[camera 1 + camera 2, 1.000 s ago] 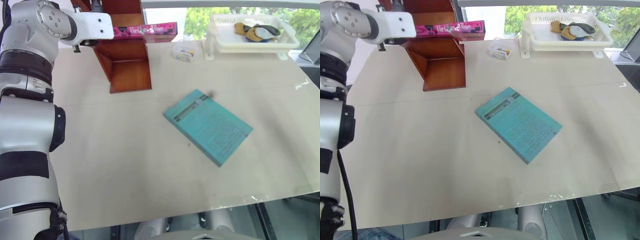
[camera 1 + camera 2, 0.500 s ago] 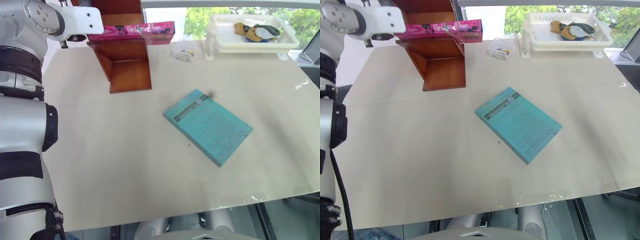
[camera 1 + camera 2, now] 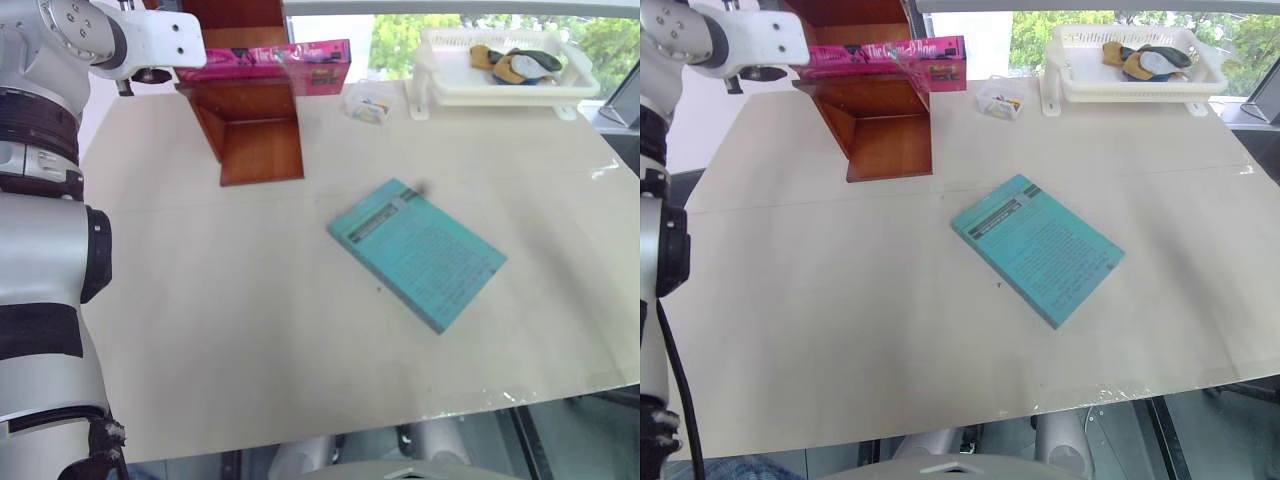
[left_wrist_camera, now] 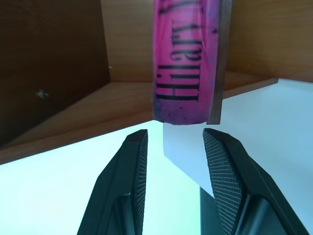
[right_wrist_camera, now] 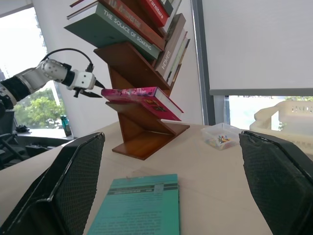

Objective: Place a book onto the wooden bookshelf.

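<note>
We saw the book (image 3: 885,55) lying on the wooden bookshelf (image 3: 880,120), our left gripper (image 4: 173,142) spread just clear of its spine, right gripper (image 5: 171,188) spread wide.

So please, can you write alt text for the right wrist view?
A pink book lies on a slanted wooden bookshelf, with the left tool open just off its end. A teal book lies on the table in front.
</note>
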